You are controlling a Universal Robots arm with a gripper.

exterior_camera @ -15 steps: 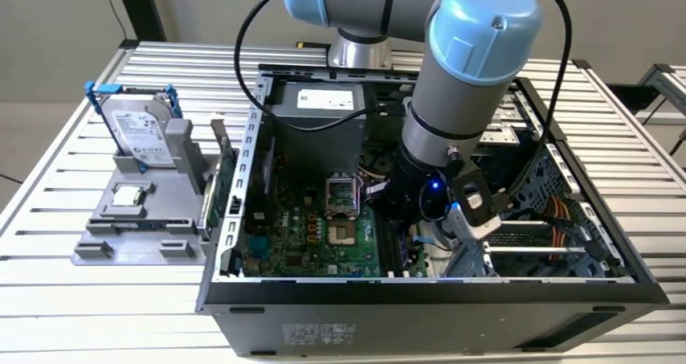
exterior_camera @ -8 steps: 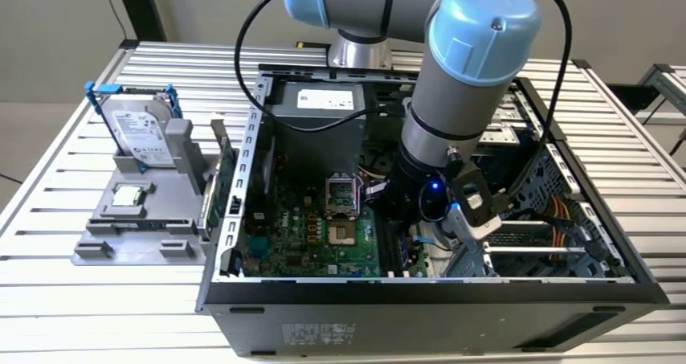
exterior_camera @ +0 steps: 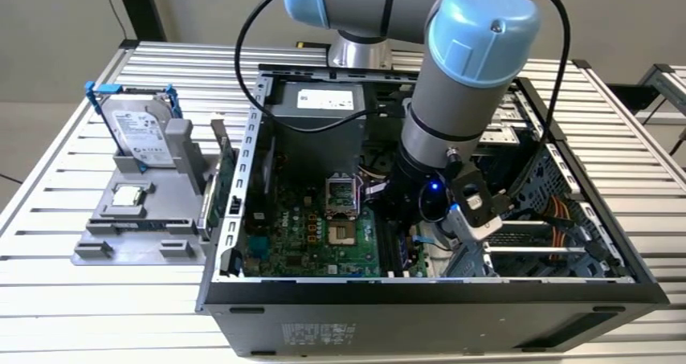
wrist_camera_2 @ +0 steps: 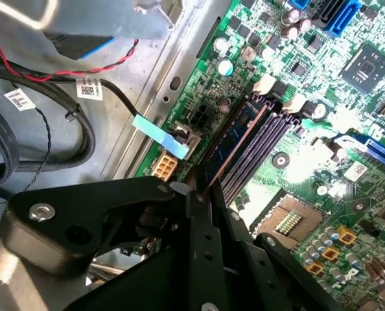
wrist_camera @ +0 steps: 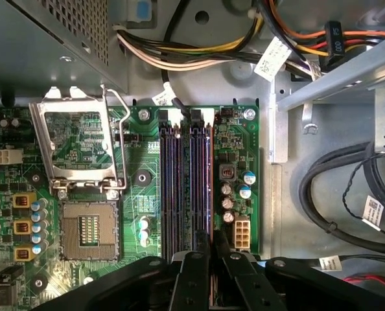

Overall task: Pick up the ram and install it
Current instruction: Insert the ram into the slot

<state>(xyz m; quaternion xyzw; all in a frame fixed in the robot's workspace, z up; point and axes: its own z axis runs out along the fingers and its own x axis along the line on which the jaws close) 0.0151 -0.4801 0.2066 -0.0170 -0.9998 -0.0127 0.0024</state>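
The ram [wrist_camera_2: 243, 127] is a thin dark blue board seen edge-on, standing along the outermost of the motherboard's memory slots [wrist_camera: 186, 188], on the side toward the white connector. My gripper [wrist_camera: 212, 264] is shut on its top edge, with black fingers [wrist_camera_2: 209, 214] on either side. In the first wrist view the ram [wrist_camera: 210, 194] is only a thin line running away from the fingertips. I cannot tell whether it is pressed down into the slot or just above it. The arm's wrist [exterior_camera: 432, 189] reaches down inside the open computer case [exterior_camera: 429, 288].
The open processor socket [wrist_camera: 89, 227] with its raised metal frame lies beside the slots. Cable bundles [wrist_camera: 348, 194] and a drive cage wall [exterior_camera: 547, 187] crowd the other side. On the exterior view's left, a grey stand [exterior_camera: 140, 227] holds a hard drive [exterior_camera: 144, 135] and a processor chip [exterior_camera: 128, 194].
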